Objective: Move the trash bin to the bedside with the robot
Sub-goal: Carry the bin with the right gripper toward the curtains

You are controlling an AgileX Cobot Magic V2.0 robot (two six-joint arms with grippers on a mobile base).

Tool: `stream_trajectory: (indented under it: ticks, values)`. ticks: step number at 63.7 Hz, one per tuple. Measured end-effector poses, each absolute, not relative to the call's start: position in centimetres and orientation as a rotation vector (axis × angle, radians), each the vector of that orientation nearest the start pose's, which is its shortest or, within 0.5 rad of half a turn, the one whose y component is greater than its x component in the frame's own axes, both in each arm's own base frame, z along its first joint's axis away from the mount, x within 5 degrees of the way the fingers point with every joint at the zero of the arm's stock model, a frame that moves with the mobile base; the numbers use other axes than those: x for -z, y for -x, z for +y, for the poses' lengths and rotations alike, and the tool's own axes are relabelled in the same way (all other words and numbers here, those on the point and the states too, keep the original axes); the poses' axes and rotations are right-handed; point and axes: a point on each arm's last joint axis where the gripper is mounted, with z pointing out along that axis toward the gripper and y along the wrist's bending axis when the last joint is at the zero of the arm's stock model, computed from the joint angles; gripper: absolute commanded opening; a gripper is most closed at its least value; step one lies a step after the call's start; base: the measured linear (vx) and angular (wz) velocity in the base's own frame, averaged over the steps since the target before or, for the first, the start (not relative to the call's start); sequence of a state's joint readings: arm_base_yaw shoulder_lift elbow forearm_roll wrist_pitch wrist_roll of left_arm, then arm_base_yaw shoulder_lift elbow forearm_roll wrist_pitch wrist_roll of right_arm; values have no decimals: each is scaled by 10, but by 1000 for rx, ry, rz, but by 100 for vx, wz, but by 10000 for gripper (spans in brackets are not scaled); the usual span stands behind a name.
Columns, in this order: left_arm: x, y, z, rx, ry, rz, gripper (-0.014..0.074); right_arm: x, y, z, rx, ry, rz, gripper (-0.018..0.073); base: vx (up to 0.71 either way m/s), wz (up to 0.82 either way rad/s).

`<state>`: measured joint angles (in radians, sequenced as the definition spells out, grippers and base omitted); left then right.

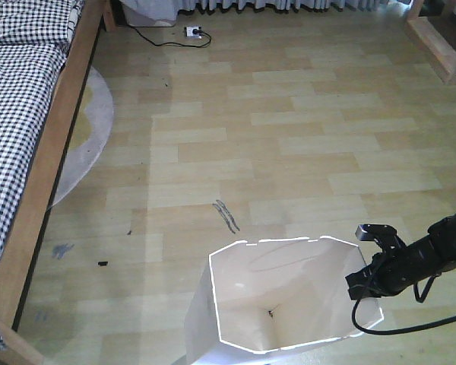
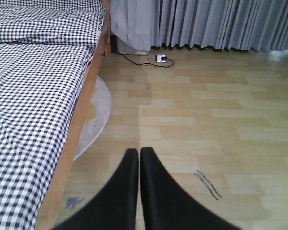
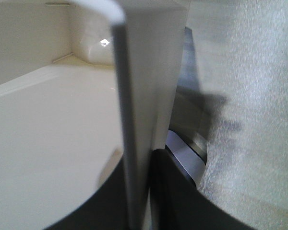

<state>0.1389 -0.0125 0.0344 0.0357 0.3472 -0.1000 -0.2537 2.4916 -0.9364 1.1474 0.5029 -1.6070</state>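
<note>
Trash bin (image 1: 273,285), front view: held above the wooden floor (image 1: 289,137) at the bottom edge of the picture, open mouth up, well apart from the bed (image 1: 23,114) along the left side.
Right end effector (image 1: 362,280), front view: set on the trash bin's right rim, with a black cable (image 1: 410,328) looping below it.
Rug (image 1: 87,129), front view: round and pale, partly under the bed frame.
Left end effector (image 2: 139,187), left wrist view: fingers pressed together with nothing between them, above bare floor.
Bed (image 2: 33,96), left wrist view: checked bedding and a wooden rail fill the left; grey curtains (image 2: 206,24) hang along the far wall.
Right end effector (image 3: 139,191), right wrist view: narrow, pinching the bin's white wall (image 3: 151,72), which runs upright between the two dark fingers.
Trash bin, right wrist view: cream inside lies left of the clamped wall, the outer face to its right.
</note>
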Motion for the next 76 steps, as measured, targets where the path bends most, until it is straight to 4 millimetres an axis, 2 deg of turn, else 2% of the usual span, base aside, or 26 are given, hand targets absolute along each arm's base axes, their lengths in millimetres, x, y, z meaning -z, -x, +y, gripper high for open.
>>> stream_trajectory:
  ticks: [76]
  values:
    - [-171,-53,8,-62,198,1842,-6,65,-287,-33,-710,344,2979,-6,32,2]
